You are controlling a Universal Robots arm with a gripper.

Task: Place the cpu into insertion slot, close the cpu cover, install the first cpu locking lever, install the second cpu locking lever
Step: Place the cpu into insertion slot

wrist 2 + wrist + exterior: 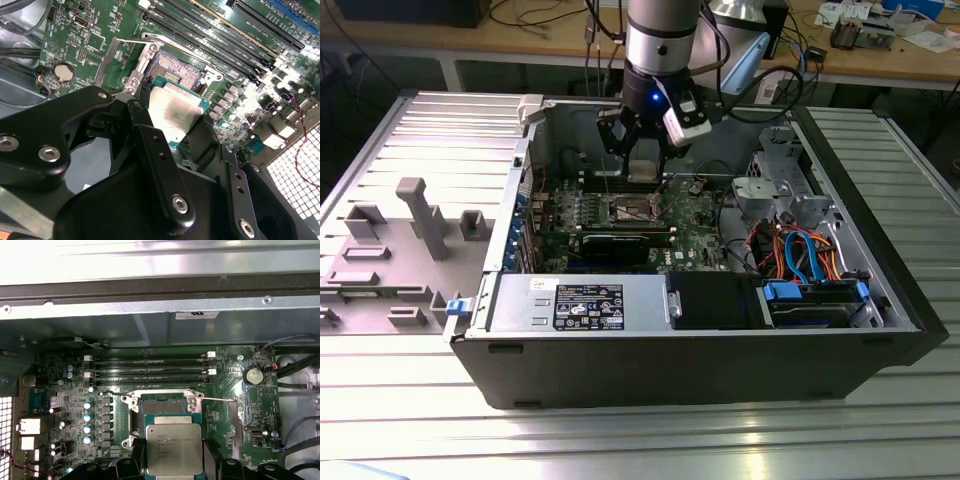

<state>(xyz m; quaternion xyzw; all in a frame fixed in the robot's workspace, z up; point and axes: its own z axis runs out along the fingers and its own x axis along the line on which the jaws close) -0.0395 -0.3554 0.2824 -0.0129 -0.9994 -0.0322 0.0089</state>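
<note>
The gripper (pixel 642 150) is hanging inside the open case (pixel 720 370), over the green board (pixel 225 385). Its jaws are clamping the cpu (pixel 174 449) by two opposite edges, with the dark fingers (pixel 142 117) pressing on either side of the silver top in the second wrist view. The cpu is sitting just beside the slot (pixel 162 407) and partly over its near edge. It is looking roughly parallel to the board rather than tilted. I cannot tell whether its far edge is touching the rim.

The slot's brownish contact field (pixel 175 70) is lying bare, with nothing seated in it and nothing folded over it. A thin wire lever (pixel 220 399) is stretching out sideways from the slot, apparently unlatched.

By my reading the task is sitting in its first step — the chip is picked up and brought to the socket, but not yet lowered in. Closing the cover and fastening both levers are all remaining — none of that is showing as done.
</note>
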